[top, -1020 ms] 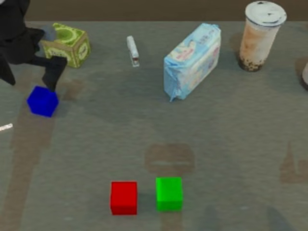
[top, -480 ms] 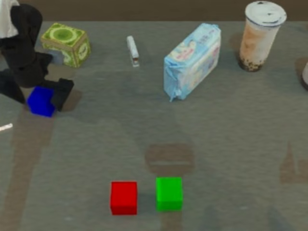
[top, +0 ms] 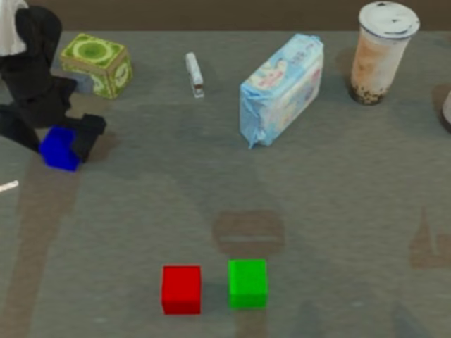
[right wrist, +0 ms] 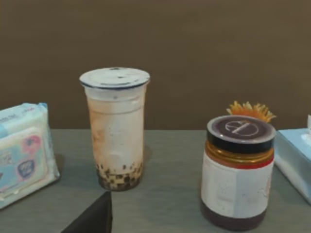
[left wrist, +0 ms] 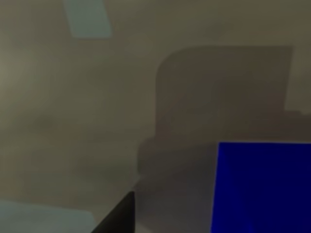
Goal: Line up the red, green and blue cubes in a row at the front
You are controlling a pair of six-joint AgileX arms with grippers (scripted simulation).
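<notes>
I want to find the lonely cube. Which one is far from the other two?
The blue cube, at the table's left by the left gripper. The red cube and green cube sit together in front.

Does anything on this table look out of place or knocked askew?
Only the blue cube: it sits turned at an angle far back on the left between the left gripper's fingers, while the red cube and green cube stand squarely side by side in front.

Glossy blue cube [top: 60, 148]; matt table [top: 338, 211]
</notes>
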